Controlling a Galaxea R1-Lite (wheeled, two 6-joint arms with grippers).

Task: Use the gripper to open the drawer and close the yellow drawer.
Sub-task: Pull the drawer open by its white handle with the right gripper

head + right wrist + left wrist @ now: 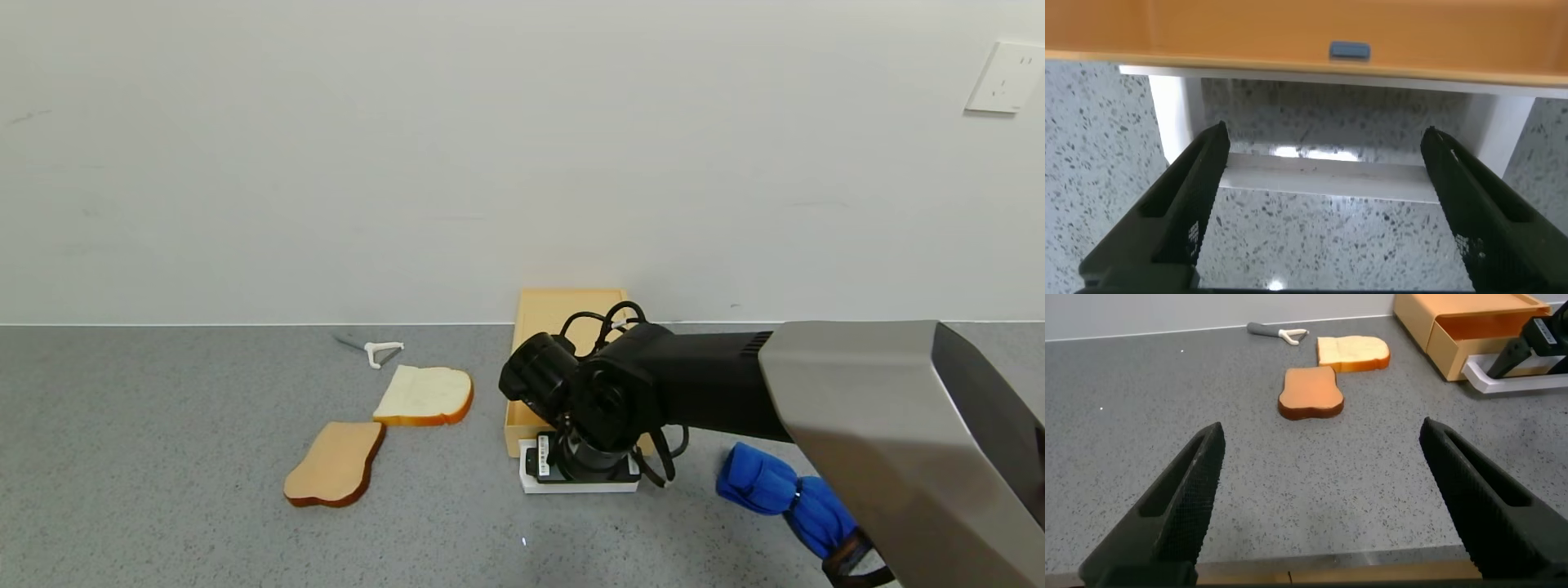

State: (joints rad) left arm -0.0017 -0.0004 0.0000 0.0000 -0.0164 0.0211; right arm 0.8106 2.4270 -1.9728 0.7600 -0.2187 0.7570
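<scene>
The pale yellow-tan drawer [563, 327] stands against the wall, its white loop handle [580, 487] facing me. My right gripper [581, 475] points down at the handle. In the right wrist view the gripper [1324, 135] is open, and the handle's bar [1323, 180] crosses between its fingers [1192, 204] below the drawer front [1306, 33]. From the left wrist view the drawer's tray [1486, 345] looks pulled out a little. My left gripper [1323, 429] is open and empty, held up near the table's front edge and out of the head view.
Two bread slices [426, 395] [336, 464] and a white-headed peeler [377, 351] lie left of the drawer. A blue rolled cloth [784, 494] lies right of it under my right arm. The wall runs right behind the drawer.
</scene>
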